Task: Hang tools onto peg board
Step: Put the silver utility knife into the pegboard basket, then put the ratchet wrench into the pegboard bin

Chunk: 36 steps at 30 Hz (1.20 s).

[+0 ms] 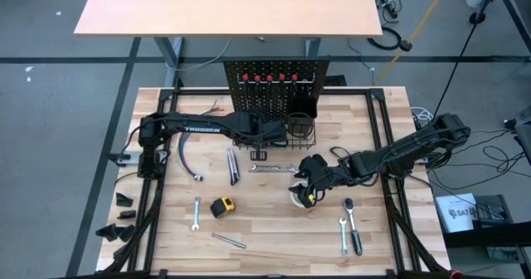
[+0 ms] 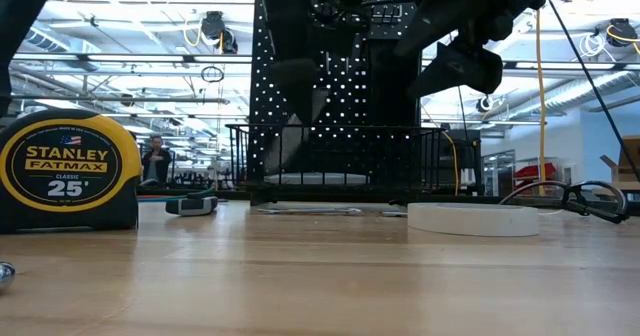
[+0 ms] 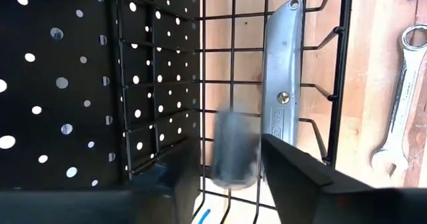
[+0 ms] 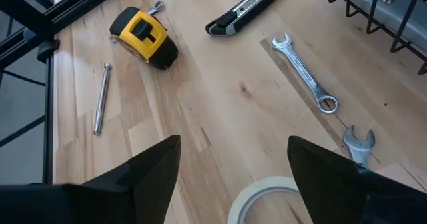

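Note:
The peg board (image 1: pixel 274 75) stands upright at the table's far edge with red-handled screwdrivers (image 1: pixel 270 78) hung on it, a wire basket (image 1: pixel 259 139) along its base and a cup holder (image 1: pixel 300 129) beside that. My left gripper (image 3: pixel 230 174) points down into the basket, fingers apart. Between them shows a blurred grey thing (image 3: pixel 235 147), narrower than the gap. A grey utility knife (image 3: pixel 280 84) lies flat on the basket's wire floor. My right gripper (image 4: pixel 233 164) stands open well above the white tape roll (image 4: pixel 267 201), which lies flat on the table. My left gripper points down into the basket with the blurred grey thing between its fingers; whether either finger touches it, I cannot tell.
On the table lie a yellow tape measure (image 1: pixel 222 206), a utility knife (image 1: pixel 233 164), a wrench (image 1: pixel 270 168) in front of the basket, another wrench (image 1: pixel 196 212), a rod (image 1: pixel 228 240) and a ratchet (image 1: pixel 353 221) near the front right.

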Motion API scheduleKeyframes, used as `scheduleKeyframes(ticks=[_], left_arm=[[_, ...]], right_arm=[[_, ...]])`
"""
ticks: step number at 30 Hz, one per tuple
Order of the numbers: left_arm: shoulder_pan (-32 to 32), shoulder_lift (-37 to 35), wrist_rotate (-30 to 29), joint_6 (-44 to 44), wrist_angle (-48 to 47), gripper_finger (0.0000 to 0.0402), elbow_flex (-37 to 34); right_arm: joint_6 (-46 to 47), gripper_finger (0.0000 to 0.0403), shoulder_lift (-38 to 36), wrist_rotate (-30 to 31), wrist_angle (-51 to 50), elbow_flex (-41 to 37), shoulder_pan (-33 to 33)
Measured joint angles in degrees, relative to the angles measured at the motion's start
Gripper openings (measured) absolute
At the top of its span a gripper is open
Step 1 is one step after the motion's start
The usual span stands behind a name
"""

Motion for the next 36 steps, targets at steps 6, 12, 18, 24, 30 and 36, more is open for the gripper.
scheduleKeyframes(ticks=[6, 12, 18, 24, 30, 36], left_arm=[[0.0, 0.0, 0.02, 0.02, 0.23, 0.0189, 0.0], [-0.46, -1.55, 1.44, 0.0, 0.02, 0.0192, 0.29], [-2.57, -6.42, 2.41, -0.44, 0.3, 0.0193, 2.11], [-5.51, -14.25, 5.57, -5.52, 1.74, 0.0193, 2.27], [-9.52, -22.25, 5.99, -9.44, 2.13, 0.0193, 2.27], [-14.4, -31.22, 3.93, -15.65, 4.03, 0.0193, -0.19]], right_arm=[[0.0, 0.027, 0.0, -0.02, -0.01, 0.0, 0.0], [-0.93, 0.027, 0.0, -0.02, -0.04, 0.0, 0.0], [-2.55, 0.027, 0.0, -0.04, 0.01, 0.11, 0.0], [-7.45, 0.027, 0.02, -1.51, -0.15, 3.16, 0.0], [-12.35, 0.027, 0.0, -1.54, -0.34, 8.11, 0.0], [-16.74, 0.027, 0.0, -1.53, -0.31, 13.02, 0.0]])
